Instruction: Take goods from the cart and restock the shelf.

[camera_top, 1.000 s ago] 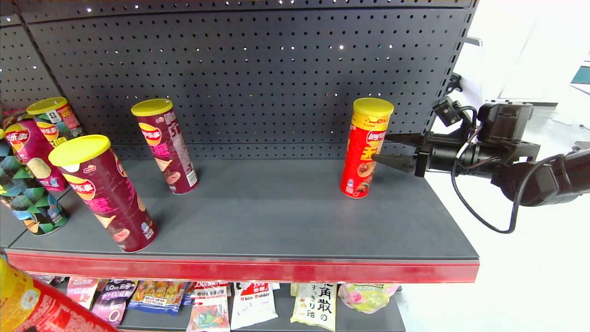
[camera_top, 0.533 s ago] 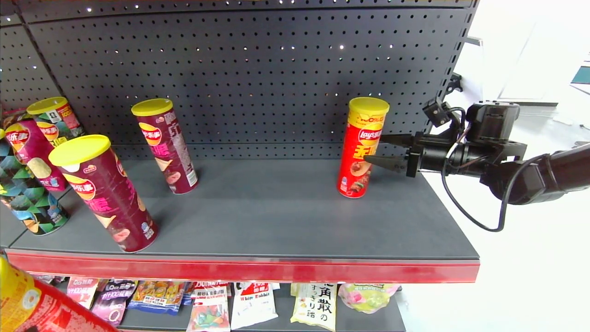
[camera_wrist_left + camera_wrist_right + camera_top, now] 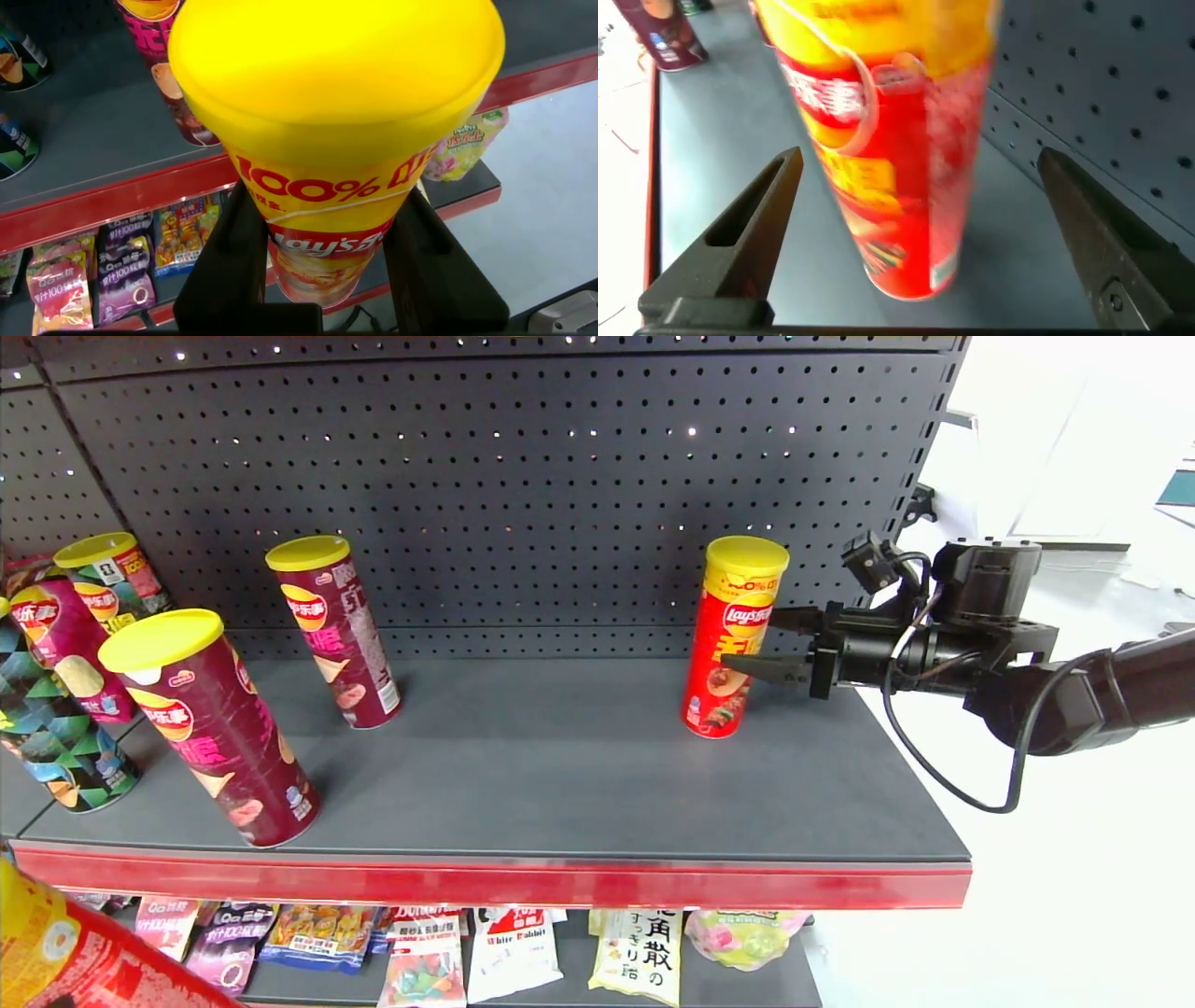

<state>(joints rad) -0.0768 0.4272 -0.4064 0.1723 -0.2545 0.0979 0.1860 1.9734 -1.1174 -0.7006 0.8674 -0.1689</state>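
Right pincer (image 3: 752, 638) gapes around shelved red can (image 3: 738, 590); left pincer (image 3: 324, 266) grips yellow-lidded can (image 3: 336, 75).

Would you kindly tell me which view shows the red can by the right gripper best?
Head view: the red can stands whole on the shelf. Right wrist view crops its top; left wrist view shows a second can.

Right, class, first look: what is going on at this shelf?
A robot is restocking chip cans. Its right gripper is open around a red chip can standing upright on the right part of the grey shelf, with a gap on each side of the can. The left gripper holds a second can in front of the shelf, waiting. Maroon cans stand further left.
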